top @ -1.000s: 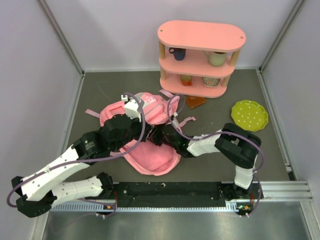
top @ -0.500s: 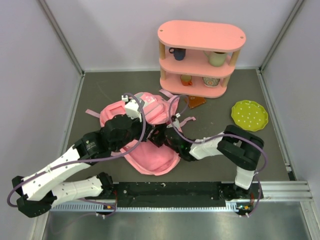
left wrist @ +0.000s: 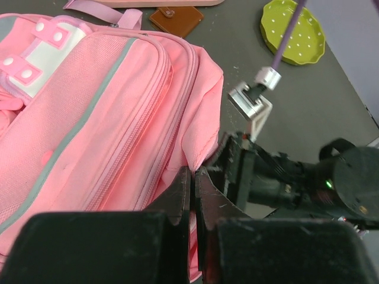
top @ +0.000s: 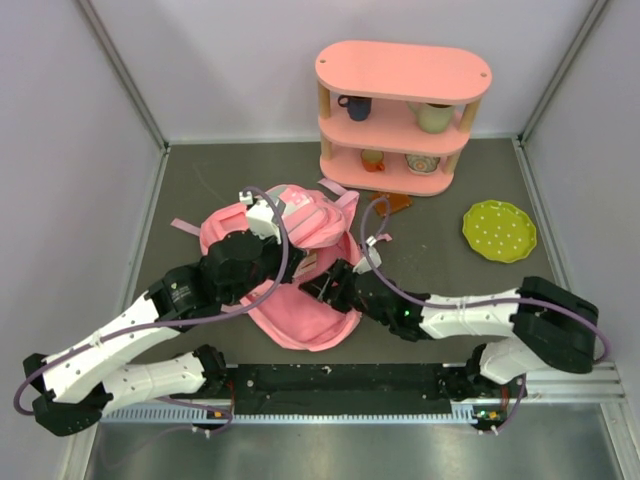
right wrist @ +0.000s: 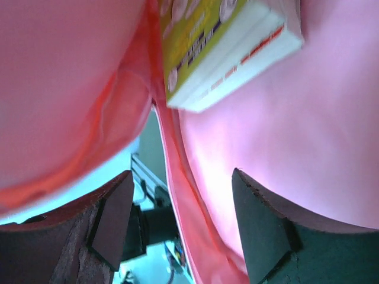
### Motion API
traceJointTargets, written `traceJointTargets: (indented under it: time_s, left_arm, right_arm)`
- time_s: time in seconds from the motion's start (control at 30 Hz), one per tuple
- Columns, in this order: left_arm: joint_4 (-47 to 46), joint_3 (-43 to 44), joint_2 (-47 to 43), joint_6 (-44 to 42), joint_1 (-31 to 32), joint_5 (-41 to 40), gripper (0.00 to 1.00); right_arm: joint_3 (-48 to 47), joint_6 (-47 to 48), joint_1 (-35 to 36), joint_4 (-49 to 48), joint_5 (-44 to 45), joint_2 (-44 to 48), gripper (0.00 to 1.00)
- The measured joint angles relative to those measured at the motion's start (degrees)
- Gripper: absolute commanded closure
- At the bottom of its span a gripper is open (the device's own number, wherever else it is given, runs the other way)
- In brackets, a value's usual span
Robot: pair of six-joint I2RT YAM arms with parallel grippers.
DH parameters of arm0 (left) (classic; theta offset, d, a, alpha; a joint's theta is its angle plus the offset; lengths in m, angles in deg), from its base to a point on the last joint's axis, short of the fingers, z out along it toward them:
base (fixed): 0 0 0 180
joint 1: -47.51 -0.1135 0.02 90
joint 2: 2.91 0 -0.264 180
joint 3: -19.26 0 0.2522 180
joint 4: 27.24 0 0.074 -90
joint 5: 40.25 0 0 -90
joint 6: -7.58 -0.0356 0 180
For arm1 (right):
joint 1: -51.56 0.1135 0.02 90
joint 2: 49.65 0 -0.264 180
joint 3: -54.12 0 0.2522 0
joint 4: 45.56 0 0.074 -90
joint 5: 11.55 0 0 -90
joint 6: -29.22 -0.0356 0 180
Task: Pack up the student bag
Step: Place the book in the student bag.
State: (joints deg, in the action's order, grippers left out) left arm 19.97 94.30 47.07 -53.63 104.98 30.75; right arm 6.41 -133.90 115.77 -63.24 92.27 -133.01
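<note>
The student bag (top: 300, 222) lies on the table, pink with a grey-green patch, its lower flap spread toward the arms. My left gripper (left wrist: 193, 173) is shut on the rim of the bag's (left wrist: 118, 106) opening, with pink fabric pinched between the fingertips; in the top view the left gripper (top: 298, 268) sits at the bag's middle. My right gripper (top: 322, 286) reaches into the opening. In the right wrist view the right gripper (right wrist: 183, 195) stands open among pink fabric, empty. A yellow-covered book (right wrist: 231, 53) with white page edges lies ahead of it, untouched.
A rigid pink three-tier shelf (top: 403, 70) with cups stands at the back. A green dotted plate (top: 498, 230) lies at the right, and a brown square piece (top: 392, 203) rests in front of the shelf. Grey walls close in the table.
My right gripper has opened and let go of the book inside the bag. The right arm has dropped low and stretched out, its elbow swinging right. The left arm has held still.
</note>
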Motion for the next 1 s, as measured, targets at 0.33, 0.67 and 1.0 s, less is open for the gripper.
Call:
traceJointTargets:
  time_s: [0.33,0.67,1.0]
  left_arm:
    - [-0.11,-1.81,-0.98,1.53,0.0,-0.11,1.0]
    - [-0.11,-2.05,-1.62,1.81,0.0,-0.15,1.0]
    - [-0.15,-2.97,-1.84,2.82,0.02,0.33,1.0]
  right_arm:
    - [3.26,3.28,9.16,20.65,12.72,19.02,0.34]
    - [4.07,4.04,9.18,41.38,24.55,28.79,0.34]
    - [-9.35,11.67,9.18,49.68,24.33,15.02,0.34]
